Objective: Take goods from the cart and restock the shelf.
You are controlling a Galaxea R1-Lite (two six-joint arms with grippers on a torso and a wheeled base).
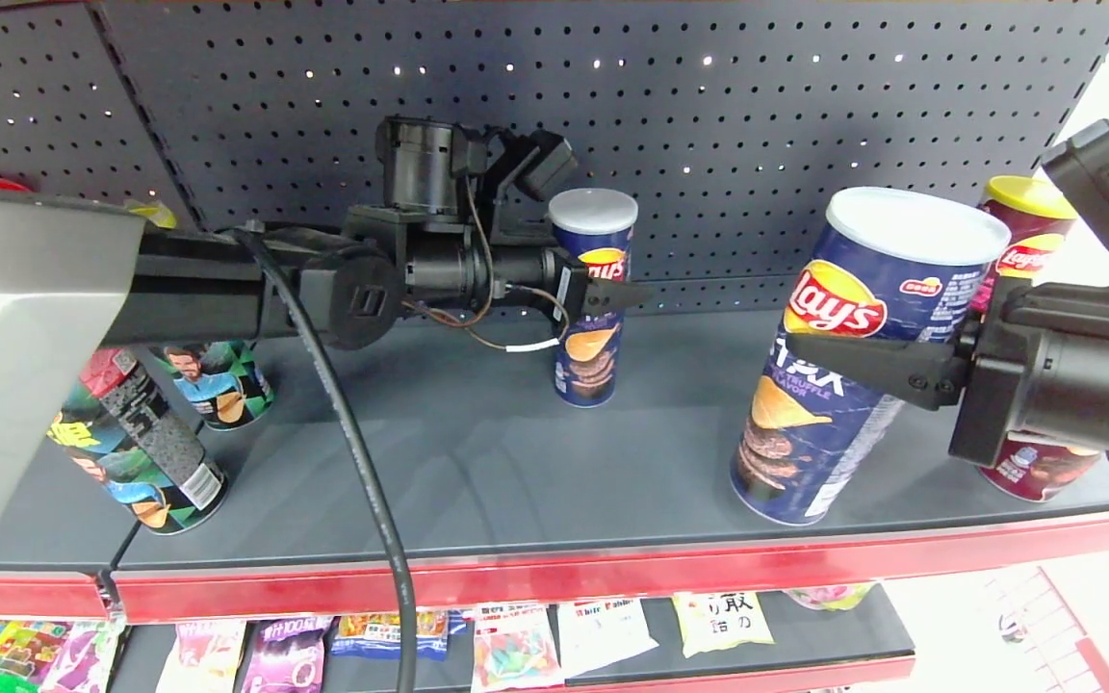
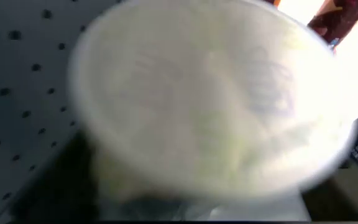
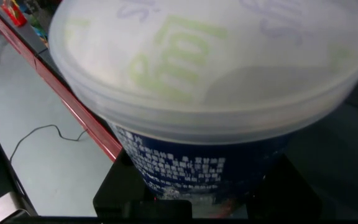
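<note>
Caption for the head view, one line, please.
Left pincer is closing on the back can; right pincer grips the tilted front can near the shelf edge.

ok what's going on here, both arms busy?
Both are restocking chip cans on the shelf. The left tool is closing on the upright blue can near the pegboard. The right tool is shut on the tilted blue can by the front edge, beside a maroon can.

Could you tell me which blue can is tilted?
The blue can in the right gripper, at the shelf front; the other can, at the left gripper, stands upright farther back.
</note>
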